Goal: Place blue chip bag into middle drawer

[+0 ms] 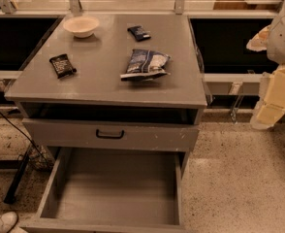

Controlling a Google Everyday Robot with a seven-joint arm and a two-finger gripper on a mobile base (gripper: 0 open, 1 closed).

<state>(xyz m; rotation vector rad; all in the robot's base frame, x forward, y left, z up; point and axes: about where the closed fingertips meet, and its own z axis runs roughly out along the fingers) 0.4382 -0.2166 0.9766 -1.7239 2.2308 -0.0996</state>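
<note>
The blue chip bag [145, 63] lies on the grey cabinet top [103, 81], right of centre, crinkled, with whitish patches. The middle drawer [114, 191] is pulled out below and toward me; its flat floor is bare. My gripper [273, 101], cream-coloured, hangs at the right edge of the view, beside the cabinet and well right of the bag. It is well above the height of the cabinet top and holds nothing that I can see.
A white bowl [81, 26], a small black packet [62, 65] and a small dark-blue bar wrapper [139, 32] lie on the cabinet top. A drawer front with a black handle [109, 134] sits above the open drawer. A black cable [16, 130] and a white shoe [2, 222] are on the floor at left.
</note>
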